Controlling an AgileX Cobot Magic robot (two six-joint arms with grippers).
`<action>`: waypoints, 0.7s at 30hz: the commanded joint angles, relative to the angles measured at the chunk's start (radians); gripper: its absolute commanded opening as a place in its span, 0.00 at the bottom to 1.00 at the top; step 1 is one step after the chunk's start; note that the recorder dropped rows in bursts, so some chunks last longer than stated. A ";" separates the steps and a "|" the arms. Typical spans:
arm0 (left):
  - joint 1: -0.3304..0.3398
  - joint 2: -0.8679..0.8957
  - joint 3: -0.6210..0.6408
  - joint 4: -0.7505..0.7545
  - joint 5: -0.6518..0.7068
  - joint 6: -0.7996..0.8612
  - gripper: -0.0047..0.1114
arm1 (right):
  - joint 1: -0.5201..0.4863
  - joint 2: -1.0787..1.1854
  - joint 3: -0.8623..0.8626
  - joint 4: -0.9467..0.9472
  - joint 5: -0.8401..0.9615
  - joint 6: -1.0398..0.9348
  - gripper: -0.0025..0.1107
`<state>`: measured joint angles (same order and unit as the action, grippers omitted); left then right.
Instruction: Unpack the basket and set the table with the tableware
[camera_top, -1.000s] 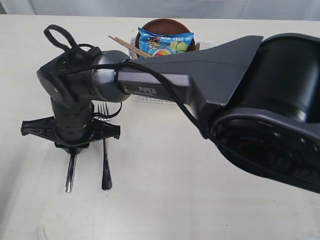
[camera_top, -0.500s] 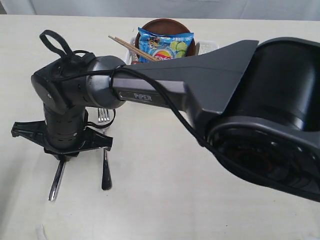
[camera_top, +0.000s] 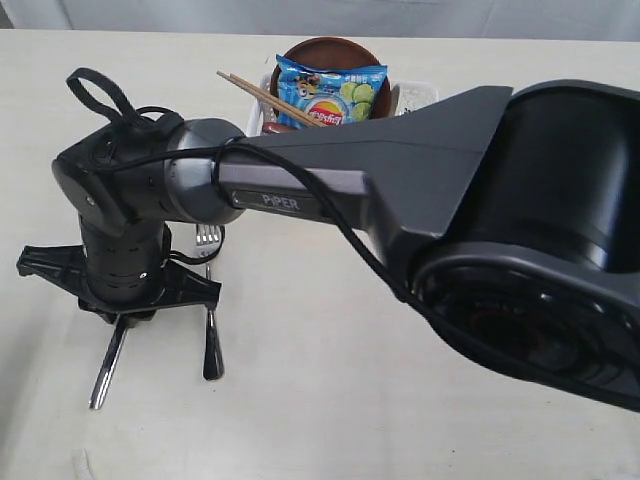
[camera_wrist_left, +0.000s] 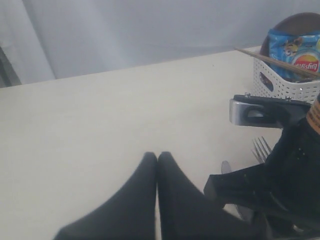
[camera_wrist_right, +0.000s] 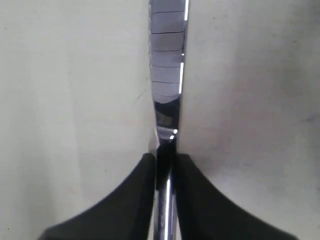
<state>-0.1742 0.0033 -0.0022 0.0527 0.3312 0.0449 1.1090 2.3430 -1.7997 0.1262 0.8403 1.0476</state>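
Matte black right arm (camera_top: 450, 170), bulky and rounded at its base joint, narrowing to a dark grey cylindrical link lettered "PIPER" (camera_top: 273, 200) in pale capitals. A thin black cable (camera_top: 355, 240) trails along it, with a loop near the wrist. A flat black crossbar (camera_top: 195, 288) spans the right gripper (camera_wrist_right: 165, 165). The left gripper (camera_wrist_left: 157, 156) shows two smooth black tapering fingers (camera_wrist_left: 135, 200).

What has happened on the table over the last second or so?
The right gripper, closed on the steel knife, slid left in the exterior view. This swung the knife's handle end away from the steel fork, so the knife now lies tilted. The fork and the white lattice plastic basket with its contents stayed put.
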 joint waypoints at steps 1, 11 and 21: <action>0.002 -0.003 0.002 -0.001 -0.006 0.000 0.04 | -0.003 0.022 0.010 -0.056 0.042 0.003 0.40; 0.002 -0.003 0.002 -0.001 -0.006 0.000 0.04 | -0.091 -0.061 0.010 -0.075 0.210 -0.141 0.38; 0.002 -0.003 0.002 -0.001 -0.006 0.000 0.04 | -0.129 -0.092 0.010 -0.119 0.244 -0.280 0.38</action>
<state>-0.1742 0.0033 -0.0022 0.0527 0.3312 0.0449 0.9805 2.2586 -1.7907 0.0000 1.1152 0.8078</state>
